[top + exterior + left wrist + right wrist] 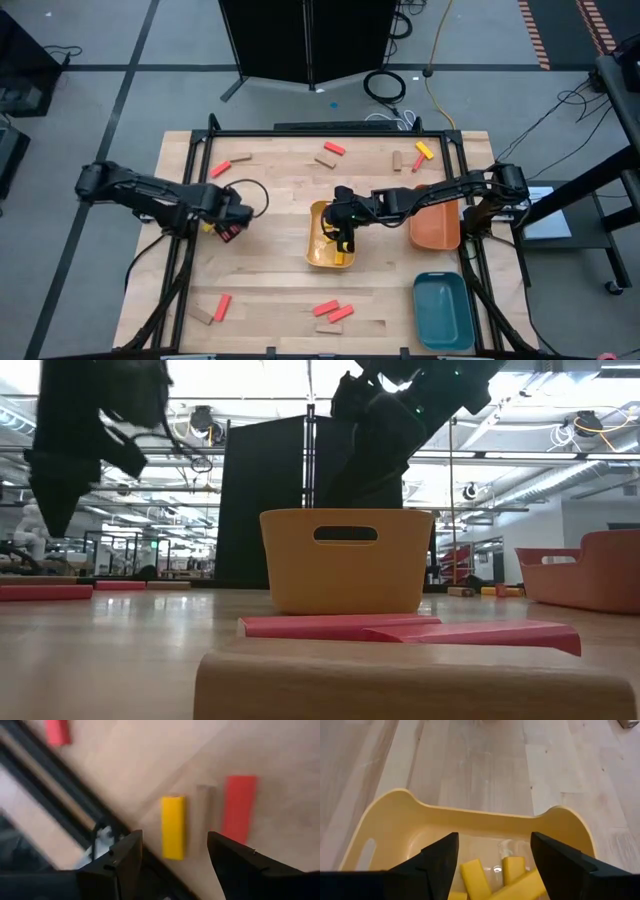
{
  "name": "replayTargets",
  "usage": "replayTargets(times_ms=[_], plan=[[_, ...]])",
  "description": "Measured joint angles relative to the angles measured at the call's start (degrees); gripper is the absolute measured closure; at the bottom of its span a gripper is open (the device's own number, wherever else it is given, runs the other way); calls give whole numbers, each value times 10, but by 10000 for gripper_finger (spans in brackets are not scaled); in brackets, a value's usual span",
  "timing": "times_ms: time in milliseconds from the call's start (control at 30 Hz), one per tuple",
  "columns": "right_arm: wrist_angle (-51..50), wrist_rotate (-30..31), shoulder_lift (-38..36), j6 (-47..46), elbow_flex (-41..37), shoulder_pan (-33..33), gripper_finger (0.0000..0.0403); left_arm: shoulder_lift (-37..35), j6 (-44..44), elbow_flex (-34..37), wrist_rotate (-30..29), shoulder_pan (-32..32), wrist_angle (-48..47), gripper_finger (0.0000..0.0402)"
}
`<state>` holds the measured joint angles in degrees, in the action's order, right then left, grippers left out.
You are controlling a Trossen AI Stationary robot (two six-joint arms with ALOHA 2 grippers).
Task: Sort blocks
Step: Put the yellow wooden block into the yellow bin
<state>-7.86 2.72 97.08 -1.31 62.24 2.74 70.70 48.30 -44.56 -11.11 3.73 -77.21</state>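
My left claw hangs open above the yellow block; I should centre, descend straight, then close.

Blocks lie in the middle tray; two trays stand right.

A robotics lab or open industrial workspace is shown. A wooden tabletop in a black metal frame is set on a grey floor marked with taped lines, with loose cables trailing behind it and a dark partition standing just beyond. In the low view, a high ceiling with exposed ducts, strip lights and further workstations can be seen far behind the tabletop
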Motion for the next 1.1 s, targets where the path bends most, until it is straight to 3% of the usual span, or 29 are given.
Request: replayTargets(times_ms=[267, 467, 867, 1100], plan=[[-6, 0, 0, -3, 0, 7, 162, 121, -137, 0, 37, -137, -2, 192], [-14, 0, 0, 4, 0, 7, 161, 192, -237, 0, 52, -192, 8, 192], [-75, 0, 0, 29, 0, 7, 160, 198, -282, 0, 120, -240, 89, 192], [-81, 0, 0, 36, 0, 7, 160, 205, -278, -1, 129, -251, 76, 192]])
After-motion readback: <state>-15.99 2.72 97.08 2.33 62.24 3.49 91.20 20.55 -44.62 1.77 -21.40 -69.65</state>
